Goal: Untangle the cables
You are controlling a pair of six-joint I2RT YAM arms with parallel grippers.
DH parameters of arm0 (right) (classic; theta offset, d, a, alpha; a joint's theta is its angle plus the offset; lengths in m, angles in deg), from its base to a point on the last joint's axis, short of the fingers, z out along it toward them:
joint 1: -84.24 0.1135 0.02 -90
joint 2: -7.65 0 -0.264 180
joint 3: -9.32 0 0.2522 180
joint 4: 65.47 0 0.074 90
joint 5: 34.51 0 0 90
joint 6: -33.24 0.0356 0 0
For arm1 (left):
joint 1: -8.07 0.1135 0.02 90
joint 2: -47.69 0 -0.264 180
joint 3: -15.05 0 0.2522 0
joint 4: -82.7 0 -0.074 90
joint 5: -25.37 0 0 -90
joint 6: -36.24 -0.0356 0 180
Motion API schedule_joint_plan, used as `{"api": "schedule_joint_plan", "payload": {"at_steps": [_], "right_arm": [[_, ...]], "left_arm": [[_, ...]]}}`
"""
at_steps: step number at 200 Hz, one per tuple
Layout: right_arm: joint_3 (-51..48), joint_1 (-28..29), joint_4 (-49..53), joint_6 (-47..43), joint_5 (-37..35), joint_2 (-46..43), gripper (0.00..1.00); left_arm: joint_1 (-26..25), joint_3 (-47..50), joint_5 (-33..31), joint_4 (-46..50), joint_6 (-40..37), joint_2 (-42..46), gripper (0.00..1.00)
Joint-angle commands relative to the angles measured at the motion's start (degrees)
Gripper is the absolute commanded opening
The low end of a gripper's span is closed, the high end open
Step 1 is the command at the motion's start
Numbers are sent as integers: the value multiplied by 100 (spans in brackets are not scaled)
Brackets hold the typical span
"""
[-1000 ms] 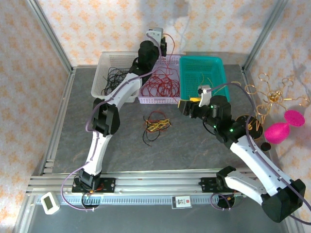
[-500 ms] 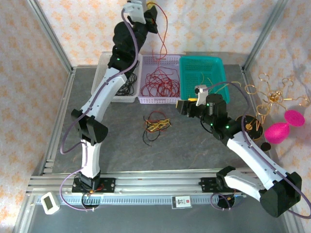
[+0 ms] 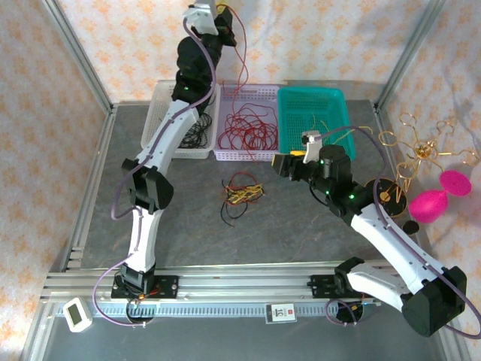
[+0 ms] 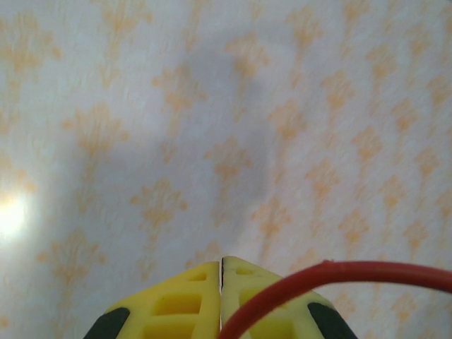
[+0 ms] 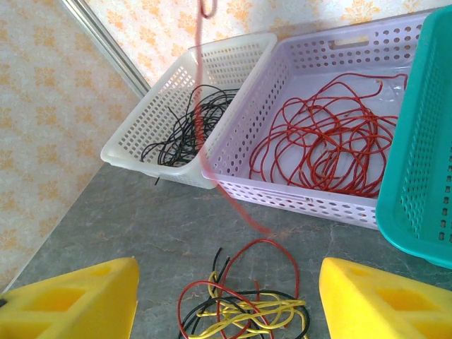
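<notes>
LEFT ARM RAISED: The left tool (image 3: 223,12), high at 12 o'clock, is clamped shut on a red cable (image 3: 245,64) that hangs down from it. A tangle (image 3: 242,191) of red, yellow and black cables lies in the middle of the desk (image 3: 188,226), at 6 o'clock from the lilac basket (image 3: 248,156). The right tool (image 3: 283,165) hovers at the tangle's 2 o'clock, fingers apart, holding nothing.

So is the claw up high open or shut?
Shut. The left gripper has its yellow fingers pressed together with no gap, pinching a red cable that hangs down from it.
</notes>
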Motion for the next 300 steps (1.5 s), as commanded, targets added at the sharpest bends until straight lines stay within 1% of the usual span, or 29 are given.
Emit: {"api": "schedule_joint_plan", "payload": {"at_steps": [1, 26, 51, 88, 120, 139, 163, 178, 202, 218, 244, 267, 300], "right_arm": [[86, -51, -135, 65, 53, 15, 68], [92, -45, -165, 79, 88, 92, 68], [99, -50, -205, 108, 143, 173, 67], [106, -44, -214, 121, 144, 207, 67], [63, -45, -290, 164, 137, 235, 67], [29, -49, -359, 192, 190, 286, 67], [29, -47, -389, 216, 231, 340, 67], [20, -47, -396, 209, 238, 359, 67], [3, -50, -433, 209, 255, 396, 67], [0, -52, -466, 221, 316, 440, 66], [11, -47, -504, 219, 453, 530, 65], [38, -44, -499, 210, 515, 582, 64], [29, -45, -528, 202, 557, 637, 64]], "left_arm": [[-3, -394, -54, -359, 254, -125, 0], [9, -404, -156, -382, 294, -174, 0], [101, -405, -140, -341, 512, -203, 0], [141, -395, 24, -344, 742, -17, 0], [152, -297, 306, -452, 886, 309, 0], [152, -229, 243, -591, 853, 422, 0], [199, -240, -19, -755, 864, 414, 0], [212, -192, -150, -979, 847, 342, 0], [256, -255, -139, -1287, 926, 79, 0], [259, -240, -137, -1479, 838, -118, 0], [265, -281, -422, -1804, 766, -491, 0], [300, -644, -565, -1711, 793, -859, 0], [309, -631, -534, -1741, 735, -957, 0]]}}
